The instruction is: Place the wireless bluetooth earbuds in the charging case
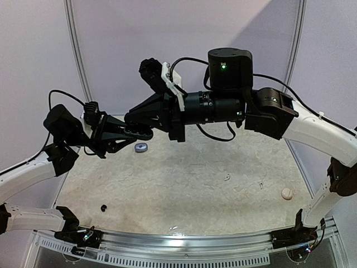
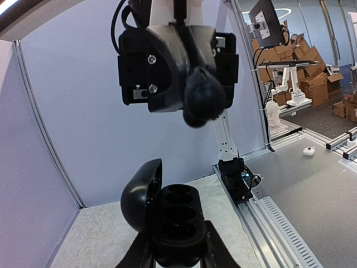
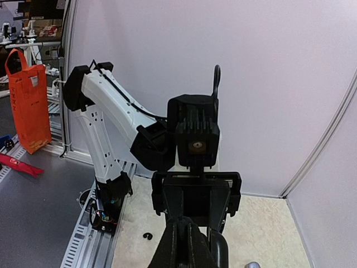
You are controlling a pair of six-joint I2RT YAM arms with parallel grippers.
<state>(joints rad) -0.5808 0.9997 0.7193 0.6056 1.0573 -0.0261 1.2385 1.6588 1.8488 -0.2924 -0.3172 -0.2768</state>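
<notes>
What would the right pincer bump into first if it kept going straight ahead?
The right pincer would probably meet the left pincer, facing it with the open black charging case. Depth is hard to judge.

Robotics lab, another robot arm point(image 2: 287, 78), cardboard boxes point(image 2: 316, 62)

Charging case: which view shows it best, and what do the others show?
Left wrist: the open charging case sits in the foreground, lid and wells clear. Top external shows it held in the left pincer; in right wrist I cannot make it out.
</notes>
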